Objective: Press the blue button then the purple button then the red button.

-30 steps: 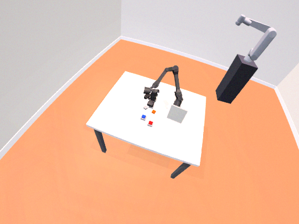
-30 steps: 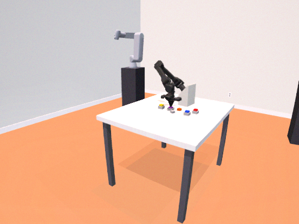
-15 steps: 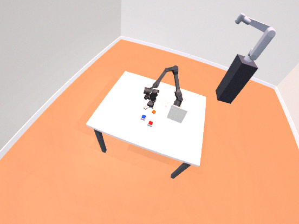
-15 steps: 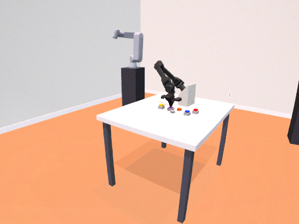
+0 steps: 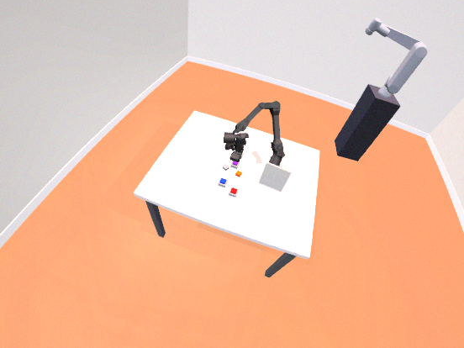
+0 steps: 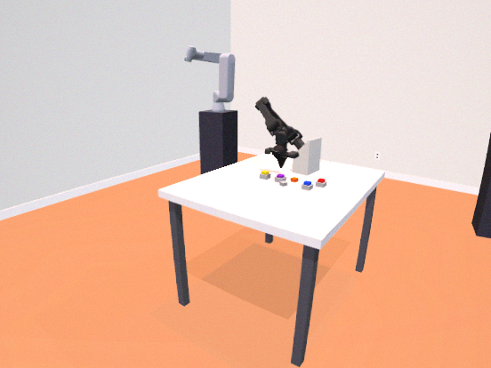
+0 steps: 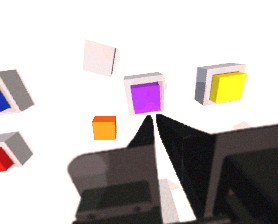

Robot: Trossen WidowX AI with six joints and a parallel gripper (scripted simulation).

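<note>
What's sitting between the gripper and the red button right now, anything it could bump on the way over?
The orange block lies roughly on the line from the shut gripper, poised by the purple button, to the red button. The blue button sits just beside that line. A lifted path over both looks safer.

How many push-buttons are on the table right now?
4: yellow button right of the fingertips, purple button just ahead of them, blue button and red button toward the other end. None seem hidden.

Bright, even light; soft shadow under the table (image 6: pixel 231 199); wrist view overexposed, blurry.
</note>
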